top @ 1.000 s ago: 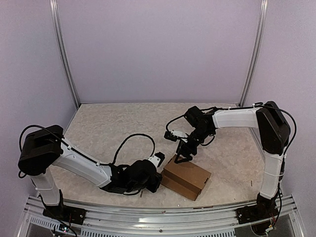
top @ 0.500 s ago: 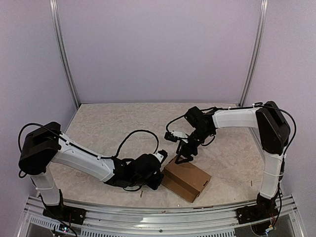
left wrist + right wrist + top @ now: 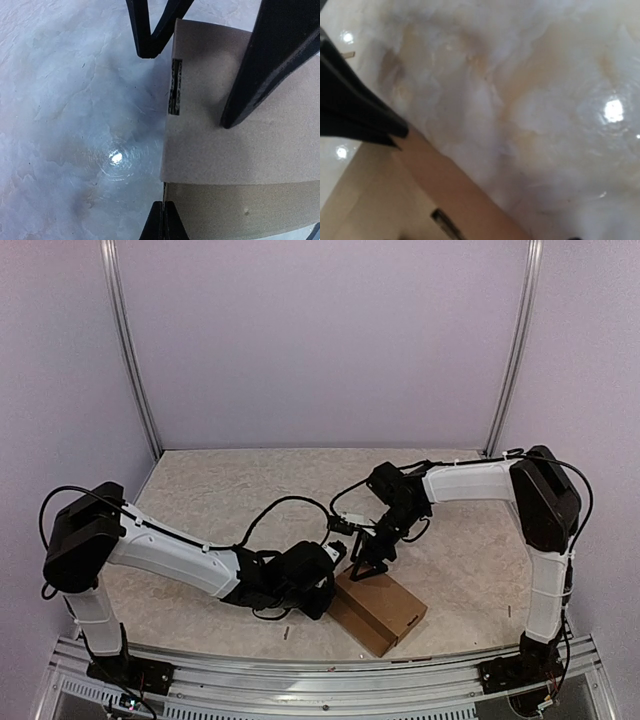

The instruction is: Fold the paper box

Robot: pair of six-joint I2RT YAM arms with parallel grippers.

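The paper box [image 3: 385,605] is a closed brown cardboard box lying near the table's front edge. My left gripper [image 3: 328,592] is shut, its tips against the box's left corner. In the left wrist view the closed tips [image 3: 163,215] meet the corner where the lid [image 3: 240,150] overhangs the side wall. My right gripper [image 3: 365,568] is open over the box's far-left corner. In the left wrist view one of its fingers [image 3: 260,65] rests on the lid and the other stands on the table beside the edge. The right wrist view shows the box edge [image 3: 435,185] and one finger [image 3: 360,115].
The marbled table [image 3: 230,500] is walled at the back and sides, with metal posts [image 3: 130,350] in the corners. The front rail [image 3: 320,670] runs just in front of the box. Small scraps [image 3: 285,633] lie near the front edge.
My left arm has reached right until its shut tips meet the box. The box has shifted and turned slightly. My right gripper has moved a little but is still over the corner.
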